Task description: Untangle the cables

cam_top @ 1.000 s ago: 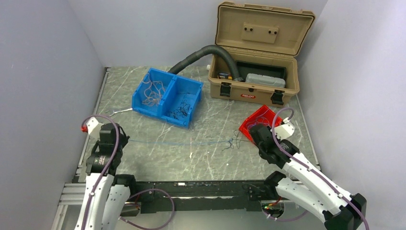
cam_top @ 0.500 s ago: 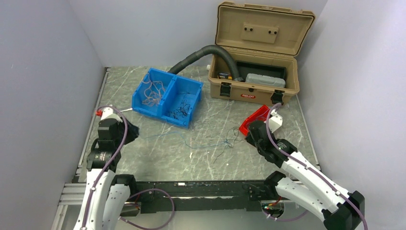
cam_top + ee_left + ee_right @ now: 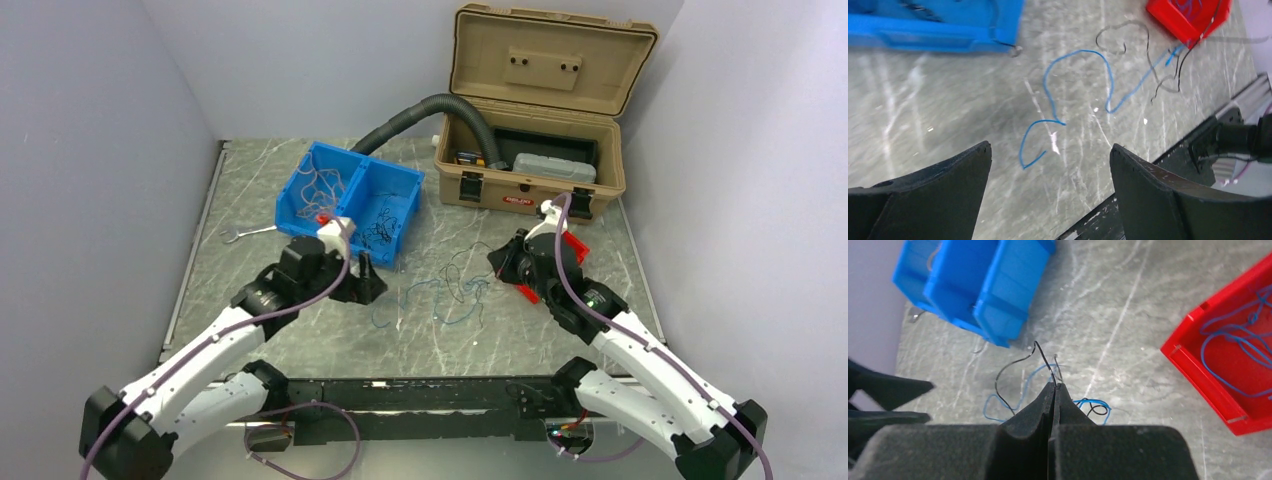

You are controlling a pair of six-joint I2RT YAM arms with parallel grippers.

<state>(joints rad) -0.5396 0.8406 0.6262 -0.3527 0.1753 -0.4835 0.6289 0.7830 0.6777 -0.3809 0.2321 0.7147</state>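
A thin blue cable (image 3: 440,300) lies slack in loops on the marble table, between the two arms, and shows in the left wrist view as a curl (image 3: 1079,52). My left gripper (image 3: 368,280) hovers open just in front of the blue bin (image 3: 345,205), and nothing is between its jaws (image 3: 1049,150). My right gripper (image 3: 505,263) is shut (image 3: 1054,386) on a thin black cable (image 3: 1010,366) that arches up from its tips and crosses the blue cable (image 3: 1024,390). More blue cables lie in the red bin (image 3: 1198,365).
The blue bin holds whitish wires (image 3: 320,185) in its left half and black wires (image 3: 380,225) in its right half. An open tan toolbox (image 3: 530,190) with a black corrugated hose (image 3: 410,115) stands at the back. A small wrench (image 3: 250,232) lies at the left.
The blue cable was stretched taut between both grippers; my left gripper let go, opened and swung right to the blue bin. The right gripper moved toward the back. The cable now lies slack.
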